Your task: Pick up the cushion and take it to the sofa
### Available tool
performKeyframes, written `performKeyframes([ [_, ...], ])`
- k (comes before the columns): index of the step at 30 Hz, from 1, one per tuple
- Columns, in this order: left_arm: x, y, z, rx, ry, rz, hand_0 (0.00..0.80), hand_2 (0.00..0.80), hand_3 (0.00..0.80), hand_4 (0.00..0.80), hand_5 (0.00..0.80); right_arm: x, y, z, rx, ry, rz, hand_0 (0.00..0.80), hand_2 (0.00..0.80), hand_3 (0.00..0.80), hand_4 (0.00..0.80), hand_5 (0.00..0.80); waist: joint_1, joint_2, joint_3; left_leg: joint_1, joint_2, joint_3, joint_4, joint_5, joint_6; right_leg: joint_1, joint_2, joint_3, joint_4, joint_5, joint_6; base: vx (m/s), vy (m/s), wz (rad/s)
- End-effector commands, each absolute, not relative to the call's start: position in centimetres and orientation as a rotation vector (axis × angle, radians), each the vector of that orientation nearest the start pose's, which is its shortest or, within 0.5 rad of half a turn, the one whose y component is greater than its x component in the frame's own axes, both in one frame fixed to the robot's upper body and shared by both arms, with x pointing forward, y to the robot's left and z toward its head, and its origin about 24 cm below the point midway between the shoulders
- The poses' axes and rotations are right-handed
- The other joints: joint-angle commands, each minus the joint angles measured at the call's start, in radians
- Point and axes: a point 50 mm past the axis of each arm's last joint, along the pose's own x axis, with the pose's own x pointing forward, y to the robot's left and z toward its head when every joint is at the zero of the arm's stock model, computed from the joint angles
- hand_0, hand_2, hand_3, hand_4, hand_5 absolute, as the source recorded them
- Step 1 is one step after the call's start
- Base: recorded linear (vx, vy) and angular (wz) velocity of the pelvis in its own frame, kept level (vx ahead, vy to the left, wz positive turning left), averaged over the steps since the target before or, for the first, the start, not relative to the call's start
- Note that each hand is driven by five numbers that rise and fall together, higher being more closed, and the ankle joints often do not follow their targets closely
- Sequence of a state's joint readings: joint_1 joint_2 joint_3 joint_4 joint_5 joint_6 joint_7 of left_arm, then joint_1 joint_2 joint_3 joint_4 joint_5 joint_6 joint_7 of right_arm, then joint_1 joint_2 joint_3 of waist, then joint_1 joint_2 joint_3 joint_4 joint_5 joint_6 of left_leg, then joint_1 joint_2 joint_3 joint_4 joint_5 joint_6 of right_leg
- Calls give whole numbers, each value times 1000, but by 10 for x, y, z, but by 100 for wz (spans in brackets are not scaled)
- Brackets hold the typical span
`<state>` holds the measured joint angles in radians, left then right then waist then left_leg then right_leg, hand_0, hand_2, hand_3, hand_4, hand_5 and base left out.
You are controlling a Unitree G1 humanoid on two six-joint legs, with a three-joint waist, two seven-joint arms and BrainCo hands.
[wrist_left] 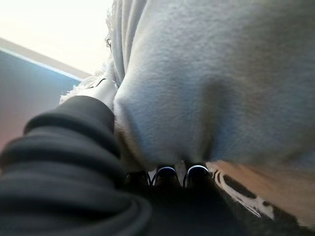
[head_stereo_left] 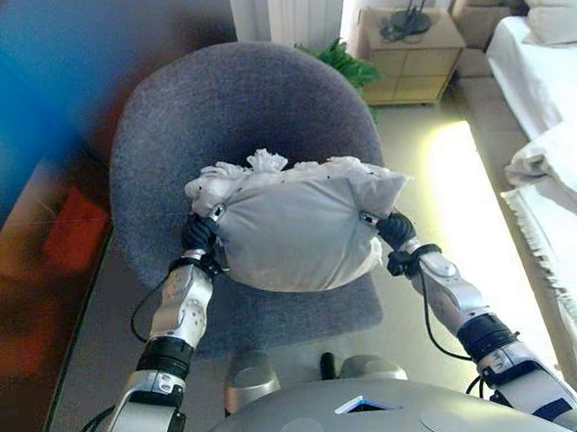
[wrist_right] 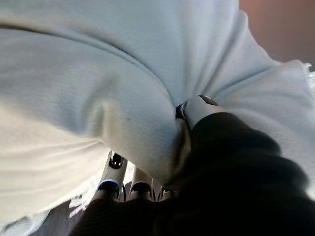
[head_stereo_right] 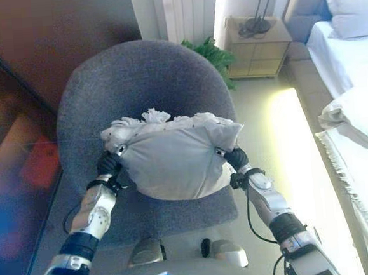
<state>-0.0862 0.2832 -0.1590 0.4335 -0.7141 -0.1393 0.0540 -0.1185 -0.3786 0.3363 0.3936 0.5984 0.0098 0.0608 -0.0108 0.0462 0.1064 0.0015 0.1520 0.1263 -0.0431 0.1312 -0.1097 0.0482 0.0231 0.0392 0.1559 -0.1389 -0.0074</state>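
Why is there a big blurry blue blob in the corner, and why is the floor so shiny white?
In the left eye view the blue smear at upper left is too blurred to identify; the right eye view has a fainter one at lower left. The floor beside the chair glares with bright light. Both wrist views are filled by the cushion, very close.

cushion (head_stereo_left: 294, 230): pale grey-white, white frayed fringe, small dark specks at one corner | armchair (head_stereo_left: 214, 113): dark grey felt | hands: left hand (head_stereo_left: 198, 235) and right hand (head_stereo_left: 395, 231) covered in black ribbing, arms silver-grey | plant (head_stereo_left: 343, 64): green | bedside cabinet (head_stereo_left: 411, 64): light beige | bedding (head_stereo_left: 555, 82): white | radiator (head_stereo_left: 300, 10): white
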Motion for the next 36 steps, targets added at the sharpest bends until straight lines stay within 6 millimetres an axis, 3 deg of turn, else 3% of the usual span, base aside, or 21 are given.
performKeyframes([
  [1,281,183,26,-424,11,11,800,800,800,800,800,280,-111,28,228,134,446,800,800,800,800,800,-6,-58,-52,-142,-53,-19,83,28,27,84,-76,-62,-16,58,42,137,191,-8],
  [7,287,177,25,-374,43,-33,800,800,800,800,800,289,-106,38,296,91,376,800,800,800,800,800,6,-58,-58,-118,-127,-30,107,-40,85,42,-109,-79,95,95,80,129,160,19],
  [9,287,178,23,-362,54,-33,800,800,800,800,800,289,-102,39,319,77,357,800,800,800,800,800,15,-56,-60,-114,-144,-18,109,-50,111,5,-135,-104,240,157,111,99,149,7],
  [11,289,180,21,-357,71,-28,800,800,800,800,800,291,-100,38,315,80,324,800,800,800,800,800,12,-35,-49,-76,-148,-10,111,-75,129,-89,-144,-106,452,227,115,148,193,-8],
  [13,290,182,20,-360,87,-13,800,800,800,800,800,292,-101,34,302,97,307,800,800,800,800,800,12,-27,-44,-37,-154,-11,101,-83,132,-134,-175,-132,463,250,108,171,98,-9],
  [16,295,183,24,-332,79,4,800,800,800,800,800,293,-103,33,280,100,292,800,800,800,800,800,-2,-33,-35,4,-155,-12,87,-93,115,-157,-208,-137,300,266,105,159,-76,-19],
  [18,300,182,34,-300,47,-7,800,800,800,800,800,293,-109,40,278,66,267,800,800,800,800,800,-27,-51,-18,0,-143,-26,111,-117,93,-166,-224,-72,102,264,117,92,-239,-7],
  [20,302,179,35,-297,40,-16,800,800,800,800,800,294,-118,43,286,57,241,800,800,800,800,800,-39,-61,-5,-16,-118,-47,153,-132,76,-135,-209,-36,13,234,128,80,-197,27],
  [24,299,173,36,-312,41,-36,800,800,800,800,800,304,-131,53,283,45,229,800,800,800,800,800,-23,-75,3,-56,-62,-40,192,-115,38,-75,-202,-65,-52,204,132,94,-110,26],
  [29,291,171,33,-305,46,-26,800,800,800,800,800,297,-142,48,273,63,220,800,800,800,800,800,-18,-70,6,-95,-49,-45,203,-110,27,-72,-199,-80,-74,197,124,21,-39,-18],
  [31,306,164,43,-304,15,-8,800,800,800,800,800,317,-140,63,230,38,227,800,800,800,800,800,-21,-56,34,-148,-34,-41,221,-101,15,-112,-200,-91,-53,181,118,-121,-11,-30],
  [32,306,164,43,-304,13,-8,800,800,800,800,800,317,-140,63,230,37,227,800,800,800,800,800,-21,-56,34,-150,-34,-42,222,-102,14,-114,-200,-91,-52,180,118,-301,-8,-10],
  [33,324,156,62,-305,-51,-7,800,800,800,800,800,338,-135,89,187,-24,237,800,800,800,800,800,-28,-51,79,-223,-27,-46,292,-113,9,-185,-204,-93,11,159,108,-391,3,-8],
  [36,342,148,92,-310,-144,-7,800,800,800,800,800,356,-123,120,170,-99,260,800,800,800,800,800,-42,-43,149,-340,-18,-63,448,-158,9,-325,-203,-79,192,113,83,-335,-2,-5],
])
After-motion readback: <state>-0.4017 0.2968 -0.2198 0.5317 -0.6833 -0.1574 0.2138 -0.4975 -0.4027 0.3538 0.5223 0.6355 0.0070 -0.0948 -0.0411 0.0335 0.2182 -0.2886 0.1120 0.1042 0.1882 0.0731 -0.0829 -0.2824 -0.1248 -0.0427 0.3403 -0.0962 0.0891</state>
